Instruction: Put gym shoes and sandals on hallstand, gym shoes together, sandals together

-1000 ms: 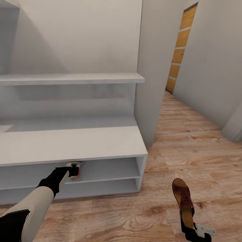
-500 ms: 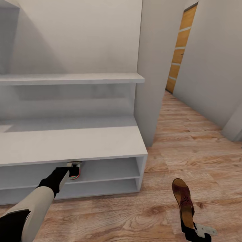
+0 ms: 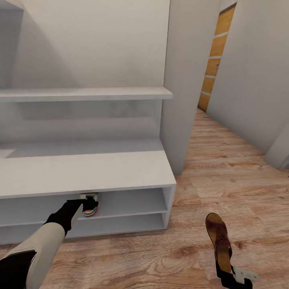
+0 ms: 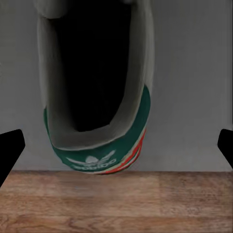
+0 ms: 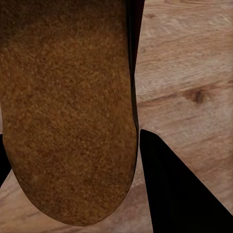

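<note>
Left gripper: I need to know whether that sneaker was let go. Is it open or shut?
Open. In the left wrist view the fingertips stand wide apart, clear of the sneaker lying on the shelf.

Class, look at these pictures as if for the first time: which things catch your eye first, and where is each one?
A brown sandal stands out at the lower right, gripped at its heel end by the right gripper over the wood floor. Next comes the gym shoe with its green and red heel, sitting on the upper shelf of the white rack, with the left gripper open just behind it.
</note>
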`<state>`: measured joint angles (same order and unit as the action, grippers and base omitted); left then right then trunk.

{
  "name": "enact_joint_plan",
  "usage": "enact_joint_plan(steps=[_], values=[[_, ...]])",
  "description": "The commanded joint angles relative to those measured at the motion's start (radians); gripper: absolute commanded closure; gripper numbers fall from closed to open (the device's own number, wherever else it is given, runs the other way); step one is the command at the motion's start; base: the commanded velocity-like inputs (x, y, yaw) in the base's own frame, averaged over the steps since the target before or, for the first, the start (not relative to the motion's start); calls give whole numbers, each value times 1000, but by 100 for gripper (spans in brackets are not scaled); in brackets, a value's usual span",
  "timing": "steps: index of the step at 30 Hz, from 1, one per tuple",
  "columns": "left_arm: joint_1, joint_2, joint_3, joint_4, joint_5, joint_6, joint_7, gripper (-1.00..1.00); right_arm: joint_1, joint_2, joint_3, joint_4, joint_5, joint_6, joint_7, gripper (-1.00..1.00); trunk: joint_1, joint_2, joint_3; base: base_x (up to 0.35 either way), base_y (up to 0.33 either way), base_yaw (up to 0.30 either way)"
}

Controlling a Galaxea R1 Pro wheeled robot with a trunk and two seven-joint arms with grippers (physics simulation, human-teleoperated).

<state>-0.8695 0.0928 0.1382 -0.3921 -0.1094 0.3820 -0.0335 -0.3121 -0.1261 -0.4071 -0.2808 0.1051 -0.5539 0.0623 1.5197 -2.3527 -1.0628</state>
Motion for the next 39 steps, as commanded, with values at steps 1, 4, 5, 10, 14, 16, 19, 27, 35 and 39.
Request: enact_joint_plan(steps=[1,4,5,10,14,16,19,27,35,39], values=[[0,-1,7,-2,-10,5,-4,-100,-1,0,-9,1,7,-3,5,100,0,0,-1,-19,0,0],[0,-3,7,-2,-10,4,-6,-100,-1,0,-9,1,7,-3,5,100,0,0,-1,-172,0,0],[0,-3,7,-2,-10,4,-7,-100,-1,0,-9,1,7,-3,5,100,0,0,-1,-261,0,0],[0,-4,7,-2,-10,3,-9,-100,-1,0,-9,1,7,-3,5,100,0,0,-1,-303,0,0],[4,-4,7,0,-10,1,-13,-100,-1,0,-9,1,7,-3,5,100,0,0,-1,-330,0,0],[6,-4,7,1,-10,-1,-13,-100,-1,0,-9,1,7,-3,5,100,0,0,-1,-334,0,0],[21,-4,7,-5,-10,-3,-14,-100,-1,0,-9,1,7,-3,5,100,0,0,-1,-335,0,0],[182,5,8,-14,81,-189,-14,-100,-1,0,-8,2,7,-3,5,100,0,0,-1,-320,0,0],[433,4,4,-3,101,-452,-18,-100,-1,1,-7,4,9,-3,5,100,0,0,-1,-43,0,0],[516,6,6,-1,104,-535,-17,-100,-1,2,-7,6,10,-3,6,100,0,0,-1,-2,0,0]])
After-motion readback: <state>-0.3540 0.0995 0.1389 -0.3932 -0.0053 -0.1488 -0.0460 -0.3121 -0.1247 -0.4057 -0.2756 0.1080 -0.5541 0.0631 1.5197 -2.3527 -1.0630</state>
